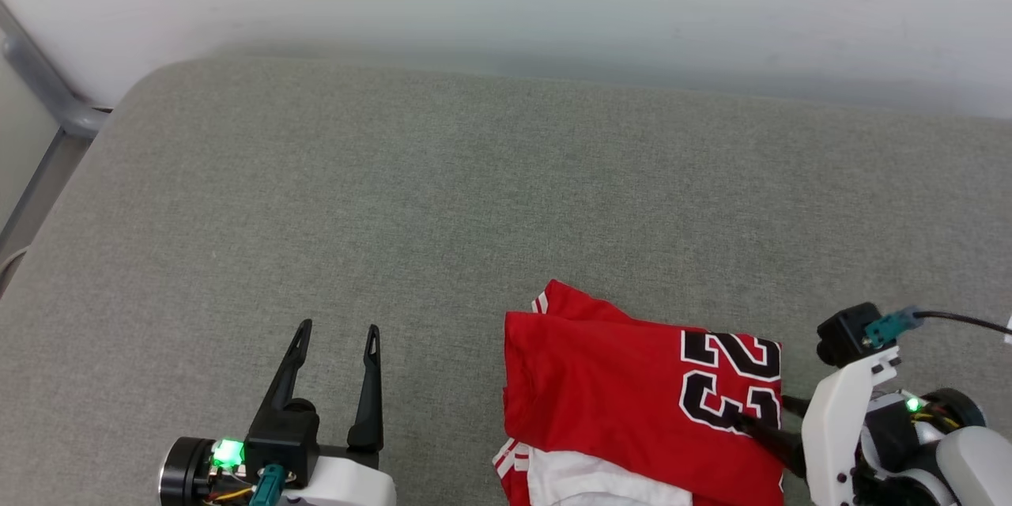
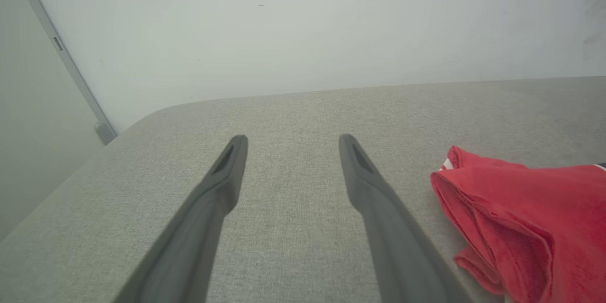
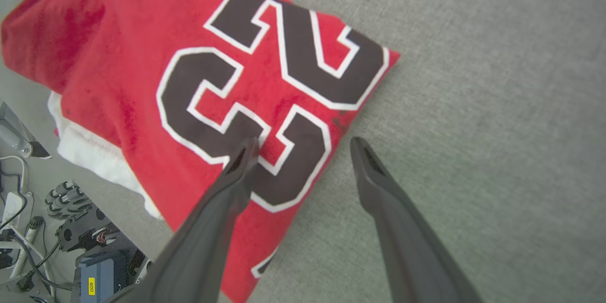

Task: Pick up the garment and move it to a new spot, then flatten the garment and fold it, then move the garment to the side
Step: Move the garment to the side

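Right gripper [image 3: 304, 144] is held at near right, jaws apart, straddling the garment [image 1: 601, 379] at its right edge by the "23", likely for an edge pinch. Garment is laid folded over on the grey cushion [image 1: 395, 174], near right. Left gripper [image 1: 338, 328] is parked to its left, jaws apart, empty.

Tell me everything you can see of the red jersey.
The garment is a red jersey-knit shirt, folded into a rough rectangle, lying on the grey fabric surface. A black, white-outlined 23 shows on top; white fabric and striped trim peek out beneath. The open right gripper straddles its edge by the number; contact is unclear.
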Available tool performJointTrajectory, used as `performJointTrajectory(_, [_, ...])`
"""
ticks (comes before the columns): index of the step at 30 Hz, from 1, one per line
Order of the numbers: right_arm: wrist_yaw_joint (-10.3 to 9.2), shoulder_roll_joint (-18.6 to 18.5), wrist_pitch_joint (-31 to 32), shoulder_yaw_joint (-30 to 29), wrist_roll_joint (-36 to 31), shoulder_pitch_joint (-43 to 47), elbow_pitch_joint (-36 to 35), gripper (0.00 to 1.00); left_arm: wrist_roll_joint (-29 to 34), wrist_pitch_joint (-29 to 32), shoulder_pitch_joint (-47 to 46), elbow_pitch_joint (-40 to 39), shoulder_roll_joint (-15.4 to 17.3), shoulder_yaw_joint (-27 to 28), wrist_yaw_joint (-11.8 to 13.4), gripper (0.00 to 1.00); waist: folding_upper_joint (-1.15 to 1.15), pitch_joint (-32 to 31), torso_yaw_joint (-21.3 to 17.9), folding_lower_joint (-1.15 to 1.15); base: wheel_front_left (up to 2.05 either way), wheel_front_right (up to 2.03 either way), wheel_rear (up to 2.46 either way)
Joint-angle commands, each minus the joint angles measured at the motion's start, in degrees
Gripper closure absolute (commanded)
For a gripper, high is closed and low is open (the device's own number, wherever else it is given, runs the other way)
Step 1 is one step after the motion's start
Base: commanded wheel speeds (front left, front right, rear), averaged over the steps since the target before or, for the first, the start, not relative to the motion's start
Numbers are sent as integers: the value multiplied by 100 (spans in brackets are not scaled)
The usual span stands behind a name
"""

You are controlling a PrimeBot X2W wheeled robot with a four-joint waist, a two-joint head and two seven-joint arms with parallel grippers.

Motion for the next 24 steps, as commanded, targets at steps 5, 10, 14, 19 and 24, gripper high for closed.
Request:
performJointTrajectory(5, [-5, 297, -293, 287, 71, 1, 534, 0, -20, -26, -153, 17, -30, -36, -22, 0, 0, 180, 121, -1, 0, 0, 0])
performJointTrajectory(10, [4, 394, -454, 649, 135, 68, 957, 0, -21, -26, -215, 44, -52, -55, -23, 0, 0, 264, 169, -1, 0, 0, 0])
performJointTrajectory(14, [3, 365, -746, 703, 117, -25, 1050, 0, -25, -26, -223, 46, -57, -28, -12, 0, 0, 283, 156, -1, 0, 0, 0])
performJointTrajectory(19, [-5, 217, -1184, 712, 123, -243, 1026, 100, -26, -26, -189, 82, -62, 20, 1, 0, 0, 247, 84, -1, 0, 0, 0])
performJointTrajectory(24, [-7, -49, -1544, 707, -31, -521, 835, 100, -22, -26, -101, 75, -64, 46, 4, 0, 0, 159, -69, -1, 0, 0, 0])
